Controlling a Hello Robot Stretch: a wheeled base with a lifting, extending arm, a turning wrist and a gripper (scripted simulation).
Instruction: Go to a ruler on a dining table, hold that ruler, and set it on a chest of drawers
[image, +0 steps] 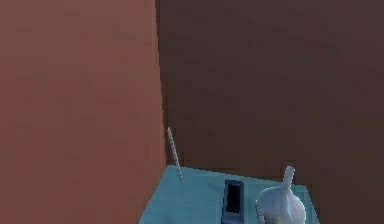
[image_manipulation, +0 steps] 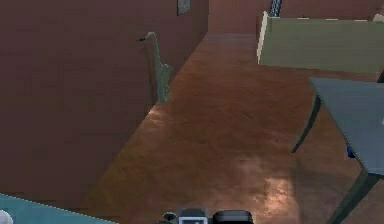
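Gripper dark at arm side view's bottom edge, whether it holds anything cannot be told, thin pale ruler tilted at far corner of smooth teal table, flat black slab, white round garlic bulb

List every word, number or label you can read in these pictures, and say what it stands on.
No text can be read.
The dark flat thing on the light blue table: no legible print.
The thin stick: any marks are too small to read.
The wall plate: blank.
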